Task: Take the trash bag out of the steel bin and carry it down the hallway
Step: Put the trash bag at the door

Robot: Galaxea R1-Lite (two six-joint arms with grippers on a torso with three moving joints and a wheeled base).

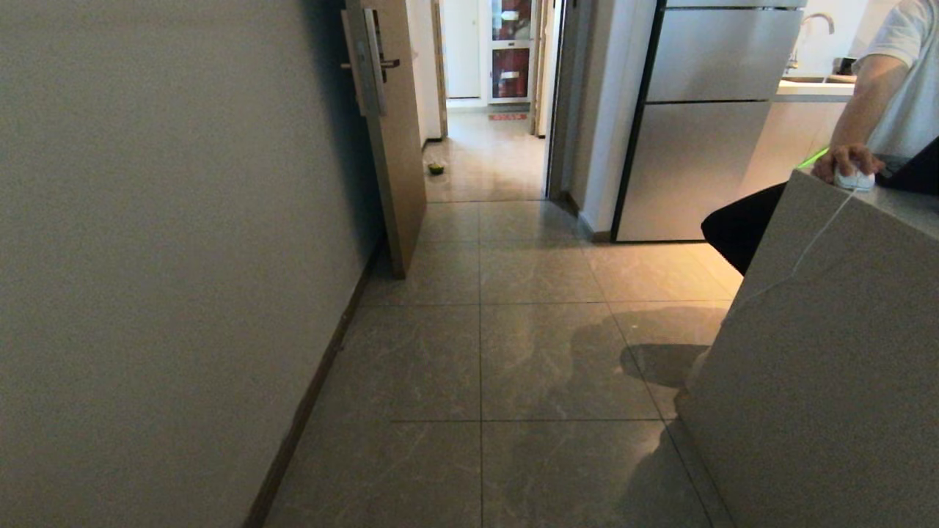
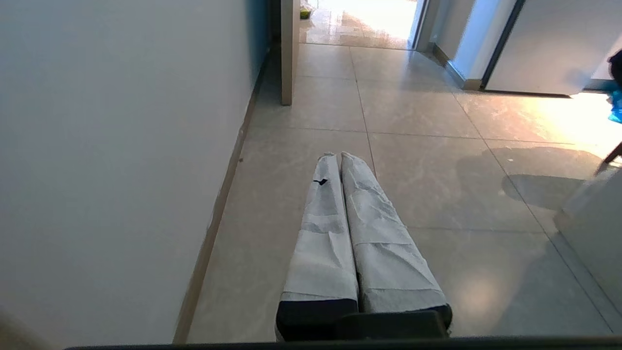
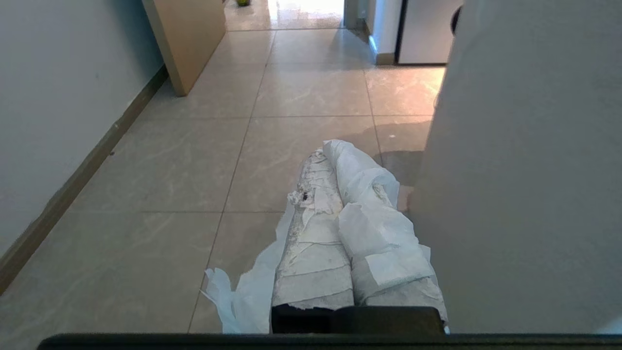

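The trash bag and the steel bin are out of view in all three views. Past an open doorway, a tiled hallway (image 1: 488,158) runs away from me. My left gripper (image 2: 338,155) hangs over the floor tiles near the left wall, its white-wrapped fingers (image 2: 320,233) pressed together, shut on nothing. My right gripper (image 3: 323,148) is also shut and empty, close beside a grey counter block (image 3: 525,170). A loose flap of white wrapping (image 3: 243,296) hangs off its side. Neither arm shows in the head view.
A plain wall (image 1: 147,257) with a brown baseboard runs along the left. A wooden door (image 1: 392,139) stands open against it. On the right, a person sits with a hand (image 1: 851,158) on a mouse atop the counter block (image 1: 821,352). A steel fridge (image 1: 704,125) stands behind. A small green object (image 1: 436,169) lies past the door.
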